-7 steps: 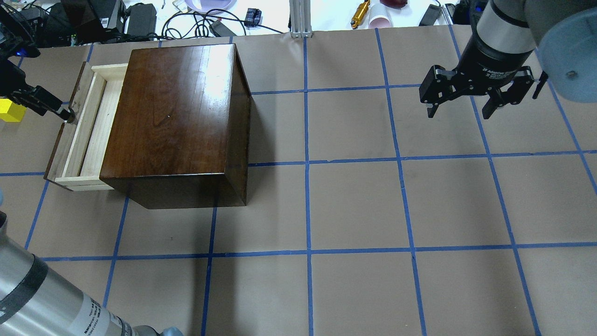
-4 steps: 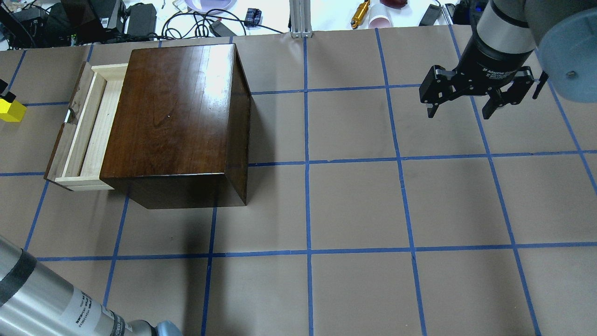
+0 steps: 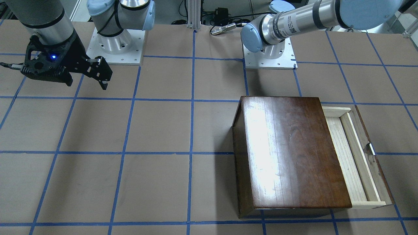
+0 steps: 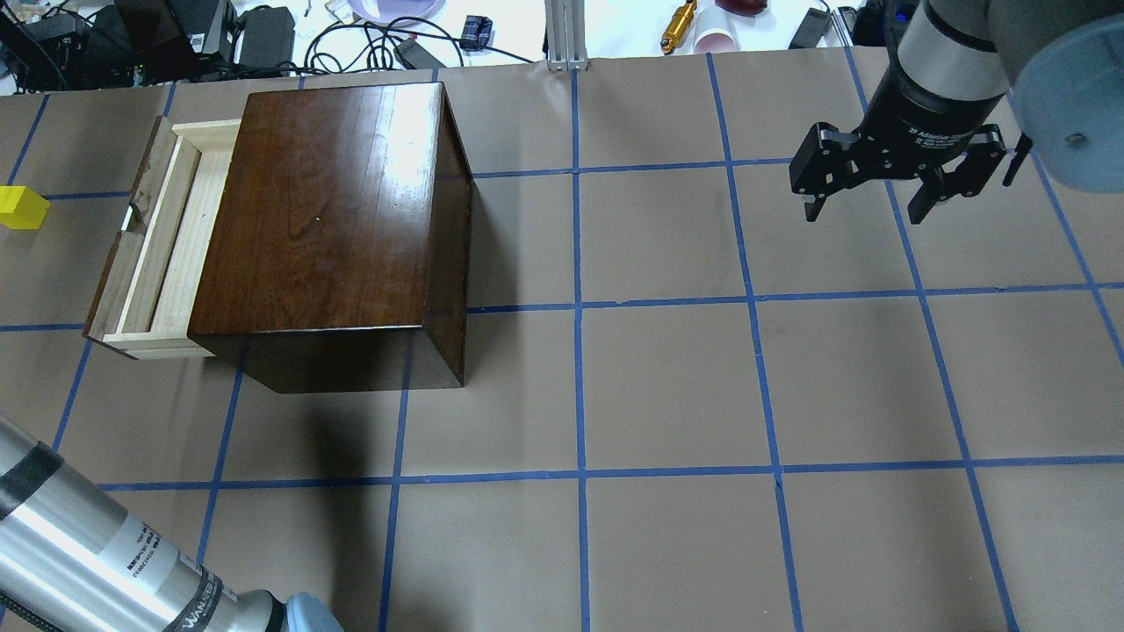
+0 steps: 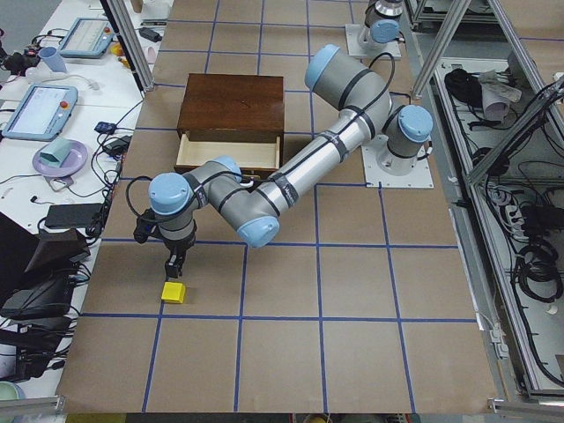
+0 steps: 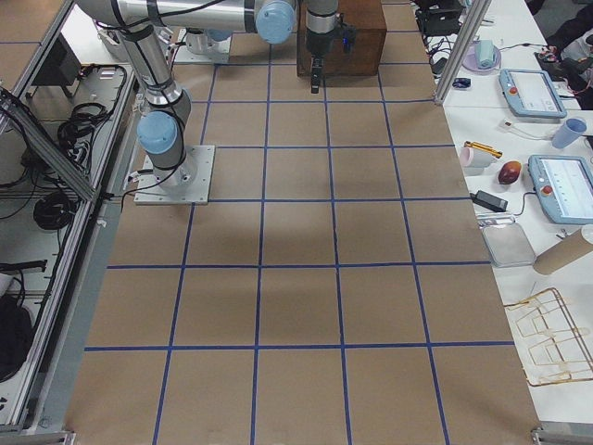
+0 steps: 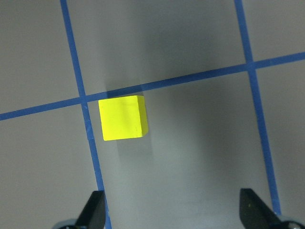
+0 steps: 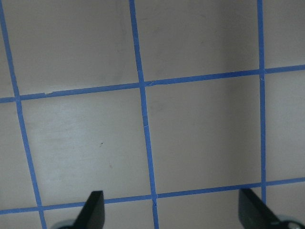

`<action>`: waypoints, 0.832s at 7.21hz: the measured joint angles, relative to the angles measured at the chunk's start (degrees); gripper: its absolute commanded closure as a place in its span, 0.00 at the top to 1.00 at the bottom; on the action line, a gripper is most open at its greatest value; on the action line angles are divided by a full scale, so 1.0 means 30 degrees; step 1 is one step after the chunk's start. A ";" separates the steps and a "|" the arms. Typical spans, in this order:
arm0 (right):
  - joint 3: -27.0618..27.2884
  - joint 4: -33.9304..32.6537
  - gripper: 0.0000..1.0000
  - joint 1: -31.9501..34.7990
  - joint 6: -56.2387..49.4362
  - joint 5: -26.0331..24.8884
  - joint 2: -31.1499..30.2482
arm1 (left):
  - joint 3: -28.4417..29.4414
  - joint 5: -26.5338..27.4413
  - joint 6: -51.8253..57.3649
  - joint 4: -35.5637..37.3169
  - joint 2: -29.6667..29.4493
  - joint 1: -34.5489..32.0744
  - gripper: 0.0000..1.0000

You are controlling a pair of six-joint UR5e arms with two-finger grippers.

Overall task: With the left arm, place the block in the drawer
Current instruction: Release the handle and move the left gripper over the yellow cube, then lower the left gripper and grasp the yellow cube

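Note:
The yellow block (image 4: 22, 208) lies on the brown table left of the drawer; it also shows in the exterior left view (image 5: 174, 292) and the left wrist view (image 7: 123, 118). The drawer (image 4: 167, 237) is pulled out of the dark wooden box (image 4: 334, 228) and is empty. My left gripper (image 7: 174, 212) is open and hovers well above the block, which lies ahead of the fingertips, not between them. This gripper also shows in the exterior left view (image 5: 176, 263) but is outside the overhead view. My right gripper (image 4: 865, 211) is open and empty, far to the right.
The drawer's dark front panel with its metal pull (image 3: 370, 148) faces the block. The left arm's forearm (image 4: 88, 562) crosses the near left corner. Cables and tools (image 4: 369, 35) lie beyond the table's far edge. Blue tape lines grid the table.
My left gripper has moved left from the drawer's pull, out of the overhead view, to above the block. The block now shows uncovered. The right arm has not moved.

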 measured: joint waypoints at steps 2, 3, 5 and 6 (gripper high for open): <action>0.0000 0.0000 1.00 0.0002 0.0000 0.0000 0.0000 | 0.1077 -0.0085 -0.0254 0.1636 -0.1937 0.0025 1.00; 0.0000 0.0000 1.00 0.0002 0.0000 -0.0001 0.0000 | 0.1441 -0.0091 -0.0371 0.2086 -0.2594 0.0030 1.00; -0.0001 0.0000 1.00 0.0000 0.0000 -0.0001 0.0000 | 0.2205 -0.0035 -0.0626 0.2379 -0.3680 0.0030 1.00; -0.0001 0.0000 1.00 0.0003 0.0000 -0.0001 -0.0001 | 0.2616 0.0008 -0.0667 0.2412 -0.4132 0.0030 1.00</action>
